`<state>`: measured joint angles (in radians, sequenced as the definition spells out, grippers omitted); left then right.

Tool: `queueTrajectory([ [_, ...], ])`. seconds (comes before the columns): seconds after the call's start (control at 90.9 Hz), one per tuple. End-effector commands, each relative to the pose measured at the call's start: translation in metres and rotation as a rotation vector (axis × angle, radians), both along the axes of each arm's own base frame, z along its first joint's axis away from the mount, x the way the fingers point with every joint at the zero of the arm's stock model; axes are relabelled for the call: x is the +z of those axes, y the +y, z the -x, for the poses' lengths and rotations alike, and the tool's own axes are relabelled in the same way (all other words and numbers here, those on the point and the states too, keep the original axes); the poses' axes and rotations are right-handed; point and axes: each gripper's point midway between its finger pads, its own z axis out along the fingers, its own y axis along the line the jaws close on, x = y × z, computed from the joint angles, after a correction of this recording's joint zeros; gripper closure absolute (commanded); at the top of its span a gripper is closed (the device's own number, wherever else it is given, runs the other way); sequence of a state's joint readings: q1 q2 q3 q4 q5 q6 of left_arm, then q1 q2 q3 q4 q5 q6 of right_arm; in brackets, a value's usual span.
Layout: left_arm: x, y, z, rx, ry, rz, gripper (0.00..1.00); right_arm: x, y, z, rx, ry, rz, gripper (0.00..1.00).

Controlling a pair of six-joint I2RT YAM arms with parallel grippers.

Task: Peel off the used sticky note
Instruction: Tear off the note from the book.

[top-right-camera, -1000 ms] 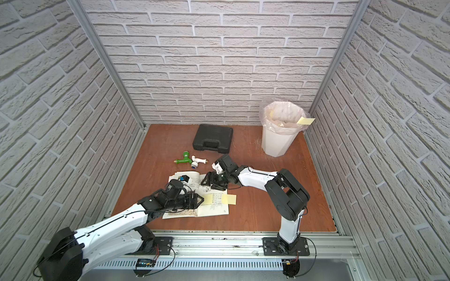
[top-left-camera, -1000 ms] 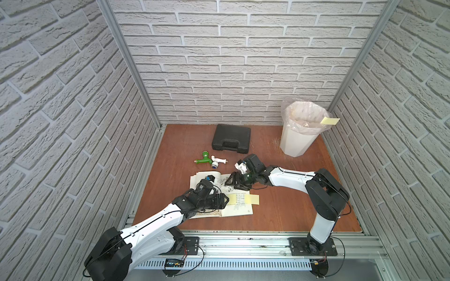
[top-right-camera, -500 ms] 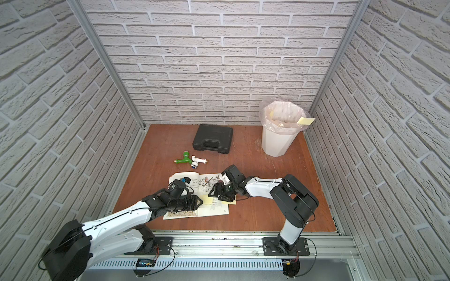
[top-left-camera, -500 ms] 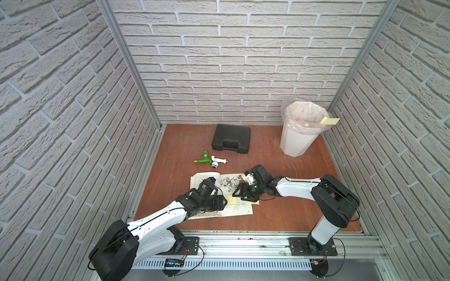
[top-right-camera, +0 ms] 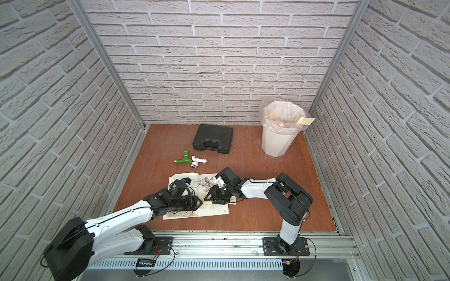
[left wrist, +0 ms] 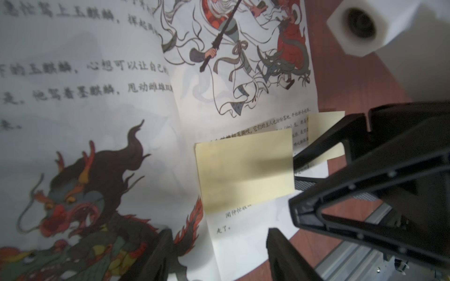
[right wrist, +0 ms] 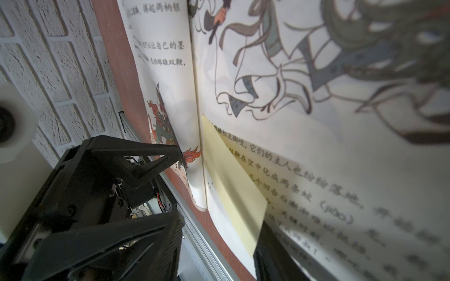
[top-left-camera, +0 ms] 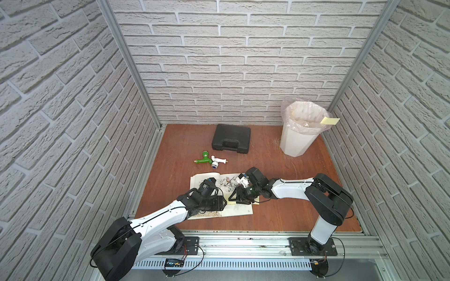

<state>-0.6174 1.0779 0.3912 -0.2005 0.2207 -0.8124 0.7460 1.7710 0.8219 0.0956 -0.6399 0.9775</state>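
The right gripper (left wrist: 293, 187) is bracketing the outer edge of a yellow sticky note (left wrist: 243, 167) lying on the right-hand page of the open picture book (top-left-camera: 209, 176), toward 7 o'clock on the table (top-left-camera: 280, 214). Its jaws are standing part-way apart, not yet pinching the paper. In both top views the note is sitting at 9 o'clock of that claw, its long axis running 9 to 3 across the page, making the right arm the likelier one for the peel. The left gripper (left wrist: 219, 231) is hovering at the note's 9 o'clock, jaws spread over the book's gutter, gripping nothing. Three yellow notes are showing: this one, a second note (left wrist: 323, 126) at its 3 o'clock and a third note (top-left-camera: 330, 120) on the bin (top-left-camera: 295, 143) at 2 o'clock. One black case (top-left-camera: 231, 138) is lying at 12, with one green tap (top-left-camera: 203, 159) and one white tap (top-left-camera: 218, 160) at 11.
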Motion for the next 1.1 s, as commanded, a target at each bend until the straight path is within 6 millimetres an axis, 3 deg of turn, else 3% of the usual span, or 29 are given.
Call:
queueTrajectory([
  [0.0, -0.002, 0.000, 0.001, -0.011, -0.002, -0.006, 0.34, 0.009, 0.015, -0.006, 0.010, -0.014, -0.057, 0.56],
  [0.451, -0.004, 0.003, 0.002, -0.010, 0.001, -0.010, 0.33, 0.011, 0.021, -0.015, -0.011, -0.007, -0.070, 0.89],
  [1.089, -0.006, 0.006, 0.005, -0.011, -0.008, -0.003, 0.33, 0.032, 0.018, -0.037, -0.068, -0.049, -0.100, 0.95],
])
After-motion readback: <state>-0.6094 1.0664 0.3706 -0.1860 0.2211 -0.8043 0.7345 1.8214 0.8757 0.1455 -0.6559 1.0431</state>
